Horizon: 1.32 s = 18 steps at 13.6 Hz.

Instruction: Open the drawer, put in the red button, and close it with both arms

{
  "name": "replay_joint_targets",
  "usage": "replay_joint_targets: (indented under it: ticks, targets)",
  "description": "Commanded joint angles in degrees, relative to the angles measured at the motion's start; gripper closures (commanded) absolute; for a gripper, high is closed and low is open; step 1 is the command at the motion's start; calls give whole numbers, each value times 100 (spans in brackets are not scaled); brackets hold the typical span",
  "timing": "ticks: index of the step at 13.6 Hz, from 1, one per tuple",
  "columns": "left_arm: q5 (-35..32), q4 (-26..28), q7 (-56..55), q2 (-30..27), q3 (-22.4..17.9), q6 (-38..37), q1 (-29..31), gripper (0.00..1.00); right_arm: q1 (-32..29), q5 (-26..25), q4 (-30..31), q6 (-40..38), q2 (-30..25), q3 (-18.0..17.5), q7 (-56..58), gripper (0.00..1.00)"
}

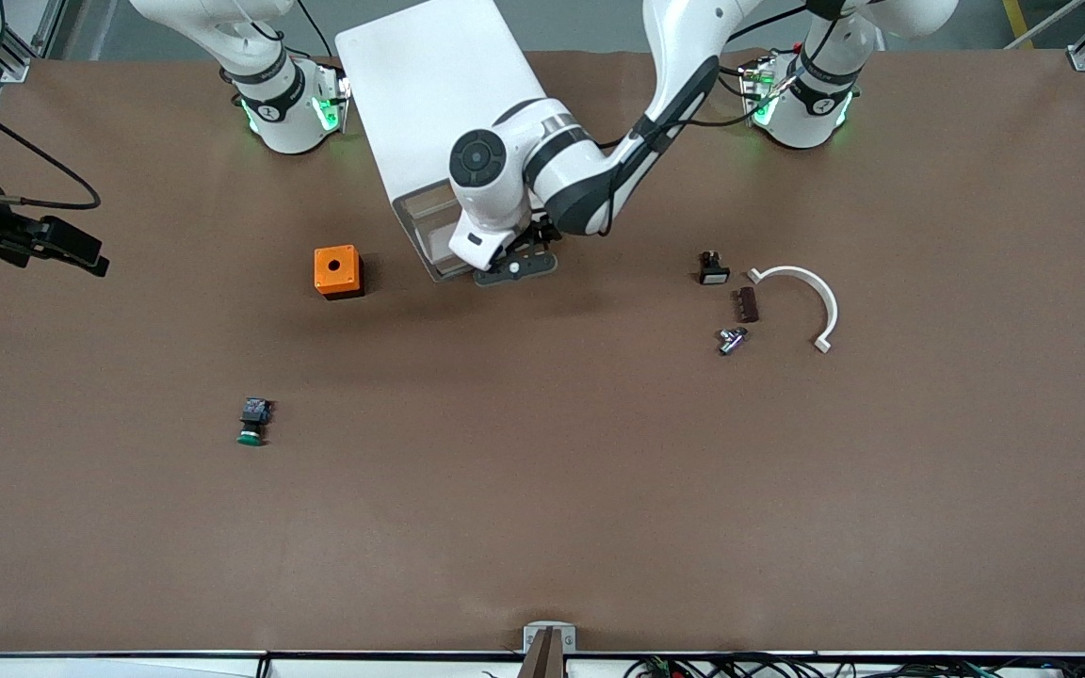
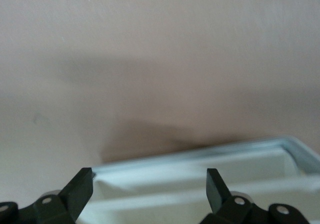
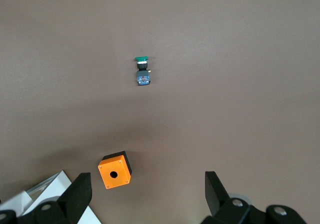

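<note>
The white cabinet point(image 1: 429, 104) stands between the arm bases. No drawer is pulled out toward the front camera. My left gripper point(image 1: 516, 266) hangs low at the cabinet's front edge. In the left wrist view it point(image 2: 149, 184) is open and empty over the cabinet's white rim point(image 2: 200, 151). My right gripper point(image 1: 53, 247) is raised high at the right arm's end of the table. In the right wrist view it point(image 3: 147, 189) is open and empty. No red-capped button shows in any view. What the drawer holds is hidden.
An orange box with a hole point(image 1: 337, 271) sits beside the cabinet, also in the right wrist view point(image 3: 115, 171). A green-capped button point(image 1: 252, 421) lies nearer the front camera. Toward the left arm's end lie a small black-and-white part point(image 1: 713, 269), a brown strip point(image 1: 746, 304), a metal piece point(image 1: 731, 339) and a white curved band point(image 1: 811, 292).
</note>
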State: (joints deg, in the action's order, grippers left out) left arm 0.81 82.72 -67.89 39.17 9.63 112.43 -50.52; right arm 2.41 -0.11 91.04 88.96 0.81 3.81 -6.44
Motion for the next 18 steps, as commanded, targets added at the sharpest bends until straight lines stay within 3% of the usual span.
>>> replay_joint_targets:
  ticks: [1, 8, 13, 18]
  targets:
    - [-28, 33, -267, 47, 4, -37, -273, 0, -100, -77, 10, -1, -72, -47, 186, 0]
    - [51, 42, -251, 47, -4, -63, -178, 0, -214, -86, 10, 8, -45, -47, 714, 0]
    - [-28, -115, -110, -67, -5, -63, 727, 0, -197, -68, -113, -54, -28, -55, 635, 0]
    - [-134, -195, 433, -558, -22, -72, 1771, 0, -205, -68, -227, -54, -19, -55, 635, 0]
